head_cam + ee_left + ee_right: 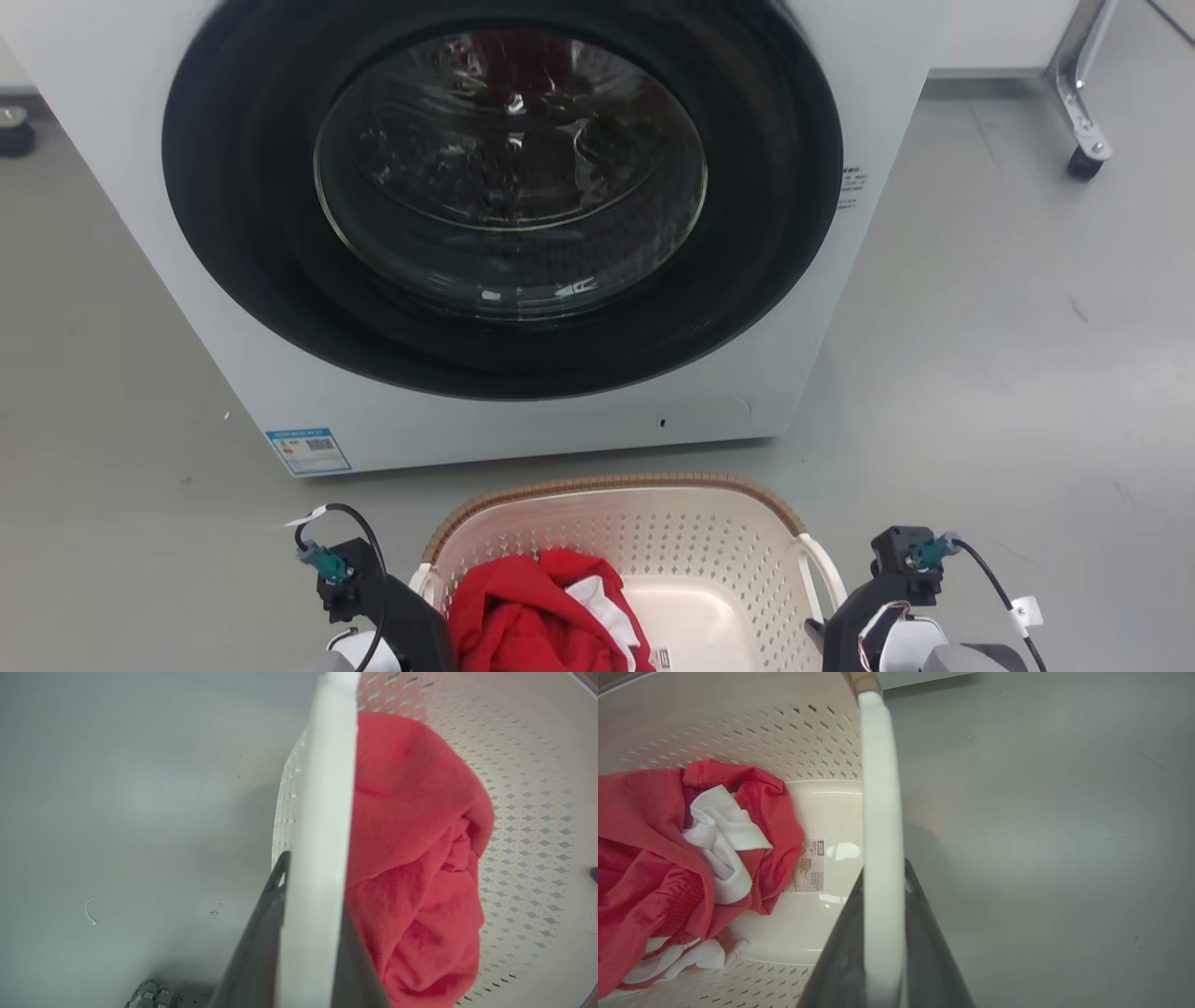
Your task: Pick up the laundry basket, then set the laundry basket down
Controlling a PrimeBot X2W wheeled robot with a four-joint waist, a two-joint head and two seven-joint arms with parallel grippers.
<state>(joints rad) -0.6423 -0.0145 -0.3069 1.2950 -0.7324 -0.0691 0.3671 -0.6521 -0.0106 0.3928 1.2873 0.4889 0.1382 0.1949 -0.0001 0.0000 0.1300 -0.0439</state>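
- Gripping a white side handle of the laundry basket, the left gripper was clenched at the bottom middle of the left wrist view, one dark finger on each side of the bar.
- The right gripper was clenched the same way on the other white handle, at the bottom middle of the right wrist view.
- The basket sat at the bottom centre of the head view, between the two arms, near a white washing machine whose round glass door took up the upper frame.
- A red garment with white cloth bundled into it lay in the left half of the basket in the head view.
- A small label showed on the bare bottom, partly under the garment's edge.
- Whether the basket rested on the grey floor or hung just above it could not be told.
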